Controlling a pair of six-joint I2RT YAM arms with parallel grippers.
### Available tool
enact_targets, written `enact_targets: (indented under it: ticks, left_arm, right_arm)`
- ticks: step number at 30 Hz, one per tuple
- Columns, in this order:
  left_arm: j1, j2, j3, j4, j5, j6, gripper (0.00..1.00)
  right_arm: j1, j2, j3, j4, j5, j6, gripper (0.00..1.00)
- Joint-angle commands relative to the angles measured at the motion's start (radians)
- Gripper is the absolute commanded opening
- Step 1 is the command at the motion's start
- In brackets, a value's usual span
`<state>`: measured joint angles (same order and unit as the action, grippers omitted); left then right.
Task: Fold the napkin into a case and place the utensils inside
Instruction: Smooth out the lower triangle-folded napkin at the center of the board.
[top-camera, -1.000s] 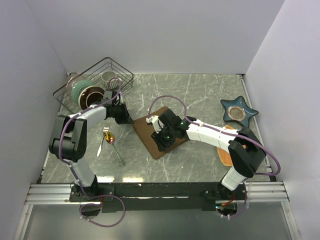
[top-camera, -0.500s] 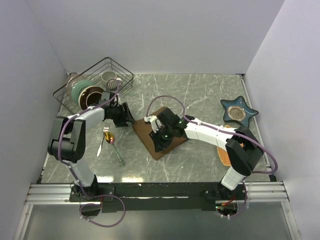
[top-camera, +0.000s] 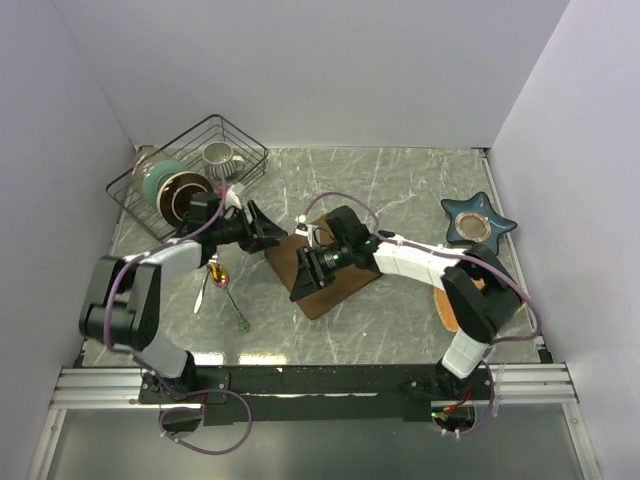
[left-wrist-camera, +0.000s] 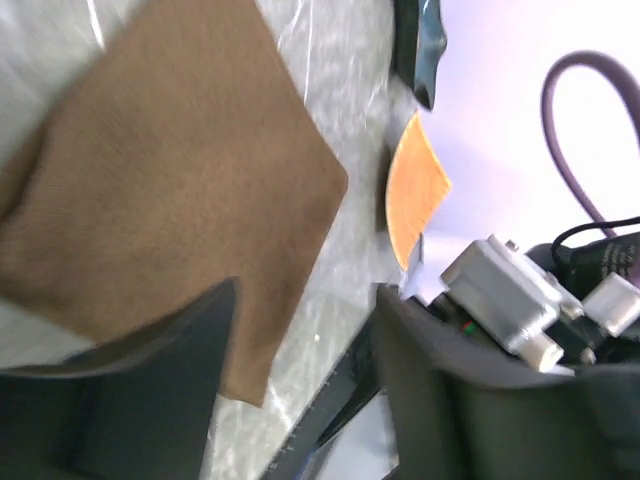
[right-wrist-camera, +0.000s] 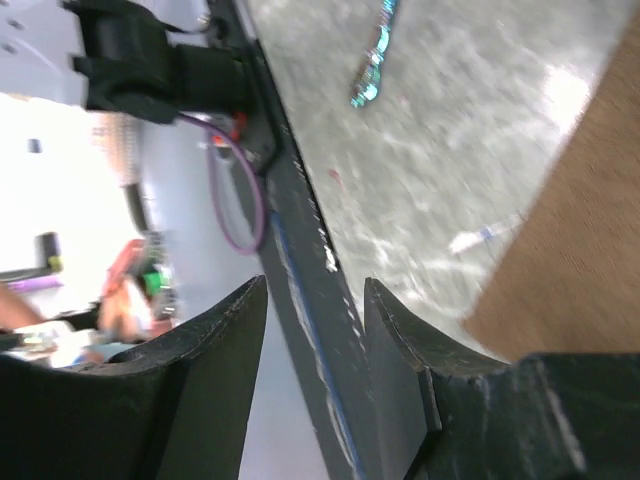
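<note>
Grey marble tabletop (top-camera: 400, 190) carries the napkin (top-camera: 330, 297) lying flat at centre. The left gripper (top-camera: 272, 232), pinched shut a second ago at the cloth's 11 o'clock corner, now has its jaws apart and holds nothing. The right gripper (top-camera: 302, 282), likewise apart and empty, has slid to the 9 o'clock edge. A fold seems just released, and the utensils (top-camera: 222, 285) lie untouched further out at 9 o'clock.

White-black arms (top-camera: 420, 262), purple cables (top-camera: 345, 197)

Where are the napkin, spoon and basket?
napkin (top-camera: 335, 292): top view, bare part by its near corner.
spoon (top-camera: 219, 273): top view, gold bowl.
basket (top-camera: 241, 135): top view, far right rim wire.
</note>
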<state>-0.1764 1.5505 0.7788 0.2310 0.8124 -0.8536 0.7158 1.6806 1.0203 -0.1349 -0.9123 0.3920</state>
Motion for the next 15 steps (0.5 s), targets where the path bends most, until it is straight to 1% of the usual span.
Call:
enact_targets:
  ticks: [1, 2, 3, 6, 10, 15]
  left_arm:
    - [-0.067, 0.098, 0.007, 0.171, 0.062, -0.16, 0.53]
    - [-0.074, 0.133, 0.004, 0.169, 0.056, -0.16, 0.51]
    - [-0.077, 0.149, 0.001, 0.145, 0.048, -0.148, 0.45]
    - [-0.064, 0.207, -0.041, 0.137, 0.022, -0.147, 0.39]
    - [-0.046, 0.273, -0.078, 0.127, -0.007, -0.119, 0.36]
    - [-0.014, 0.364, -0.049, 0.097, -0.015, -0.068, 0.36]
  right_arm:
    - [0.002, 0.109, -0.019, 0.204, -0.082, 0.153, 0.51]
    - [0.002, 0.128, -0.011, 0.189, -0.073, 0.145, 0.5]
    - [-0.001, 0.16, -0.008, 0.167, -0.06, 0.115, 0.5]
    - [-0.004, 0.211, -0.029, 0.143, -0.024, 0.099, 0.5]
    - [-0.003, 0.252, -0.052, 0.087, 0.038, 0.076, 0.49]
    - [-0.003, 0.297, -0.069, 0.064, 0.056, 0.077, 0.48]
